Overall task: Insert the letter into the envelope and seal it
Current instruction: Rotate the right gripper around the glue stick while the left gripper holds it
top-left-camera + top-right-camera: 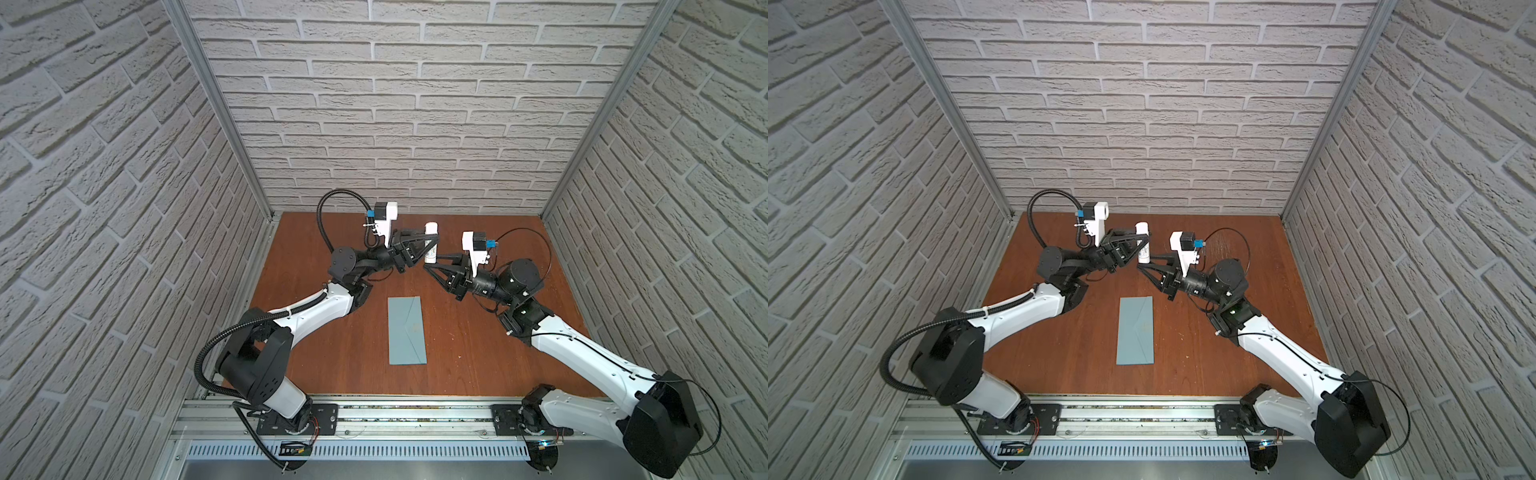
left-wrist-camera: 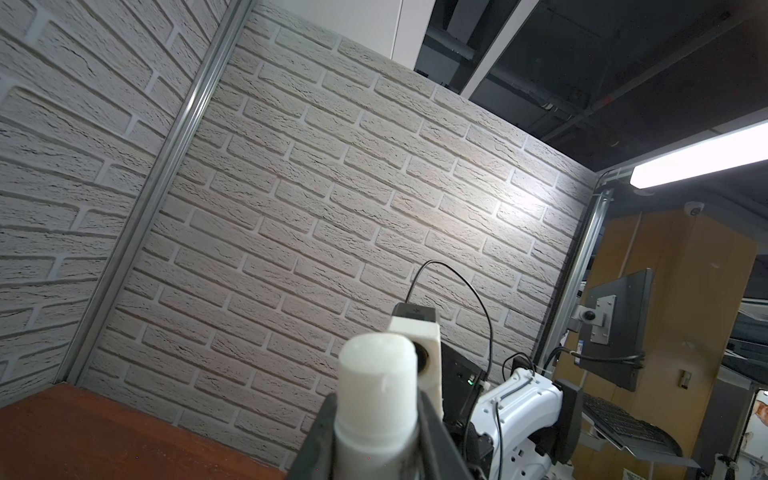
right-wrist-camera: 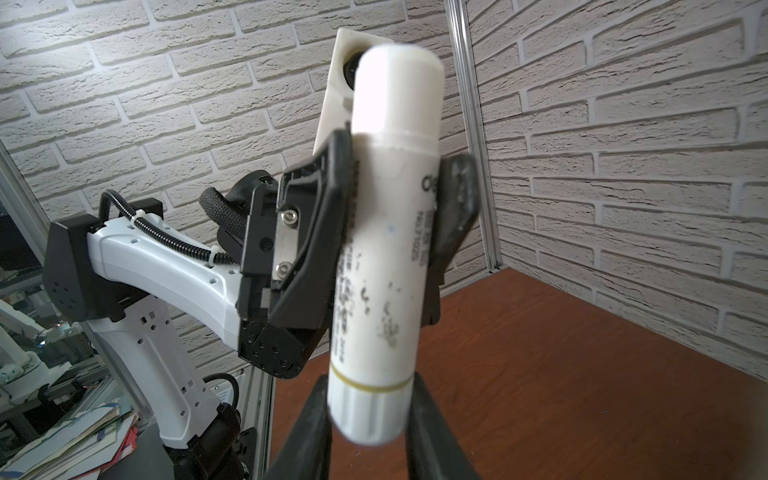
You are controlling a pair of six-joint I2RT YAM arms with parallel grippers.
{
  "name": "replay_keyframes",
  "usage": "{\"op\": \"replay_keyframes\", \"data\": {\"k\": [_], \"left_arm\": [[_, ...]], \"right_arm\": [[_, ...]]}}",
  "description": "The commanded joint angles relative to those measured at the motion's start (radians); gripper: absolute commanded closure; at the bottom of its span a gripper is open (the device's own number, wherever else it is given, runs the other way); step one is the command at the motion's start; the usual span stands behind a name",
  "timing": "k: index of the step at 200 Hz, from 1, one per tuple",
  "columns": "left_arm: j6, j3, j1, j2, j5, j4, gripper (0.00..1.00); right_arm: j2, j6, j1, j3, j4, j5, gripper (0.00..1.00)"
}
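Backdrop: white brick-pattern walls around a reddish-brown wooden table [image 1: 478, 353].
Envelope [image 1: 407, 330]: lies flat mid-table, seam side up, well apart from both grippers.
Glue stick [image 3: 386, 249]: raised over the far table.
Left gripper [image 3: 395, 208]: clamped on the stick's body.
Right gripper [image 3: 370, 386]: jaws against both sides of the stick's base end.

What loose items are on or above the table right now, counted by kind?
Envelope: 1
Glue stick: 1
Letter: 0 in view
Total: 2
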Motion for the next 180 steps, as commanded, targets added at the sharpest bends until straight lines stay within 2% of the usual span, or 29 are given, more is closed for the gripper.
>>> {"op": "replay_keyframes", "data": {"k": [1, 26, 48, 65, 112, 180], "left_arm": [[-0.002, 0.024, -0.006, 0.008, 0.005, 0.084, 1.00], [0.000, 0.020, -0.009, 0.015, 0.003, 0.084, 1.00], [0.001, 0.019, -0.008, 0.015, 0.004, 0.084, 1.00], [0.001, 0.020, -0.008, 0.015, 0.005, 0.083, 1.00], [-0.002, 0.024, -0.011, 0.024, 0.007, 0.084, 1.00], [-0.005, 0.023, -0.020, 0.042, 0.010, 0.084, 1.00]], "right_arm": [[-0.001, 0.022, -0.003, -0.001, 0.074, -0.029, 0.73], [-0.004, 0.019, -0.002, 0.011, 0.070, -0.038, 0.62], [-0.014, 0.006, -0.003, 0.015, 0.051, -0.031, 0.58], [-0.016, 0.000, -0.004, 0.016, 0.041, -0.031, 0.59], [-0.013, 0.005, -0.003, 0.022, 0.044, -0.043, 0.70], [-0.022, 0.002, -0.003, 0.038, 0.029, -0.043, 0.65]]}}
